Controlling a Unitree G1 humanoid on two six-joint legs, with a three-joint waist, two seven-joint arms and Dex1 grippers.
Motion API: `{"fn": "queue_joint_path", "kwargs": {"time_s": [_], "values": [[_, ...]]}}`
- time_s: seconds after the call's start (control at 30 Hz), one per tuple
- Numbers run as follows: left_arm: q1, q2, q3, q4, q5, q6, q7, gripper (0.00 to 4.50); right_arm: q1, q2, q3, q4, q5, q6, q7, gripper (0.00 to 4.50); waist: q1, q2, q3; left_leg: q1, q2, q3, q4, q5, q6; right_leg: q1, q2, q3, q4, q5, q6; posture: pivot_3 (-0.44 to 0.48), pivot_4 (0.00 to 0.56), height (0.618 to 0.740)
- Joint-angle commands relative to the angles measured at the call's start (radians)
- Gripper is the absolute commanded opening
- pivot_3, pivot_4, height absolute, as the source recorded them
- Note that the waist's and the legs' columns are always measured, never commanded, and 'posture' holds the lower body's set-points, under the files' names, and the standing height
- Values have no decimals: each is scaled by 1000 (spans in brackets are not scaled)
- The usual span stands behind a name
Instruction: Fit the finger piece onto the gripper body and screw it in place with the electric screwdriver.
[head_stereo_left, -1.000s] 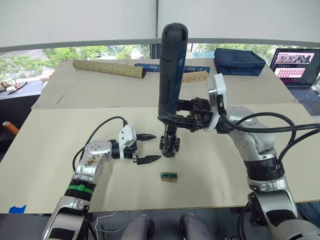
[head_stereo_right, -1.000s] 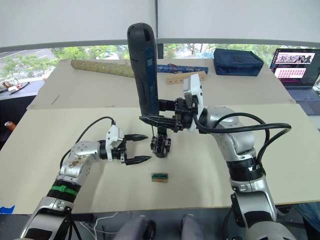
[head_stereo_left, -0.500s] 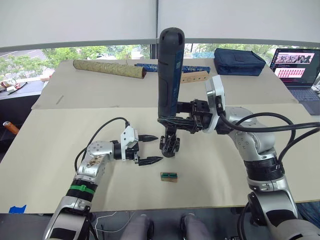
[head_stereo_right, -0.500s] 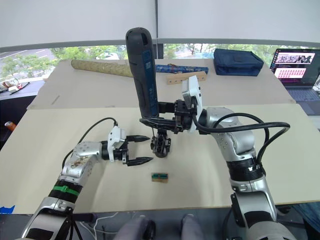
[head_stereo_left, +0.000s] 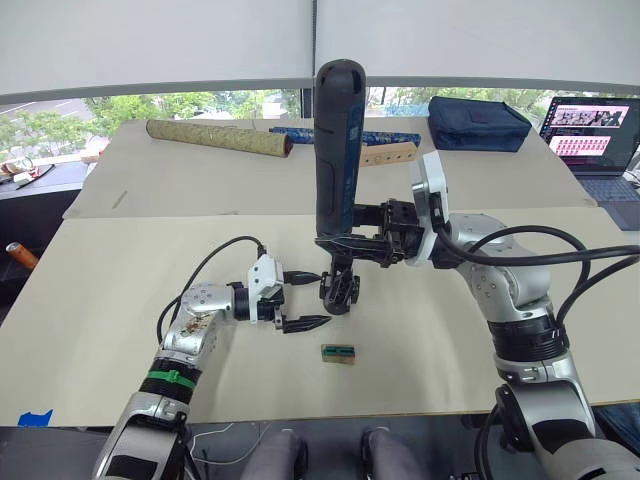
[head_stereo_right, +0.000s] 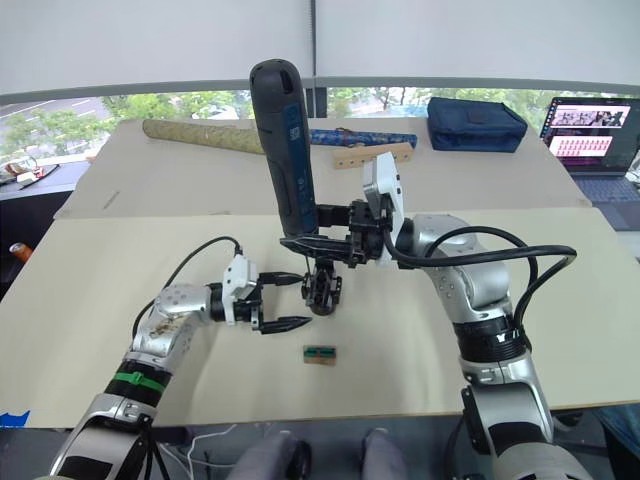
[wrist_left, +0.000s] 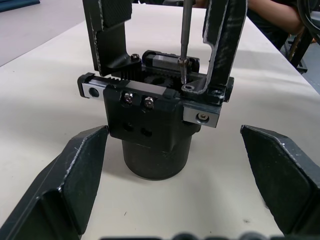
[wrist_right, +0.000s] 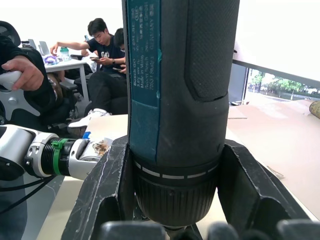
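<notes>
The released left end effector (head_stereo_left: 298, 298) has been brought up beside the body (wrist_left: 152, 112) on the desk (head_stereo_left: 120, 290), ready to brace it. The screwdriver (head_stereo_left: 335, 140), grasped upright by the right end effector (head_stereo_left: 352, 236), has its bit (wrist_left: 185, 35) at a screw.

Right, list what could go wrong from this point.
The screwdriver stands tall in the right gripper, so a small tilt could walk its bit off the screw. The left gripper is open beside the gripper body, not holding it, so driving torque might spin or tip it.
</notes>
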Motion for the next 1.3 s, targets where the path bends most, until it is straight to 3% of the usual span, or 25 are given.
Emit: {"fn": "queue_joint_path", "kwargs": {"time_s": [0.03,1.3], "values": [[-26,-9,-5,3,8,-26,0,4500,-16,5,-14,-33,19,-7,8,1904,0,0,0,0,0,0,0,0,0,0,0,0,0,0,0,0,150,740],[-36,-52,-19,34,35,-38,27,4500,4,-2,-2,-35,-5,-29,17,1904,0,0,0,0,0,0,2,0,0,0,0,0,1,0,0,0,150,740]]}}
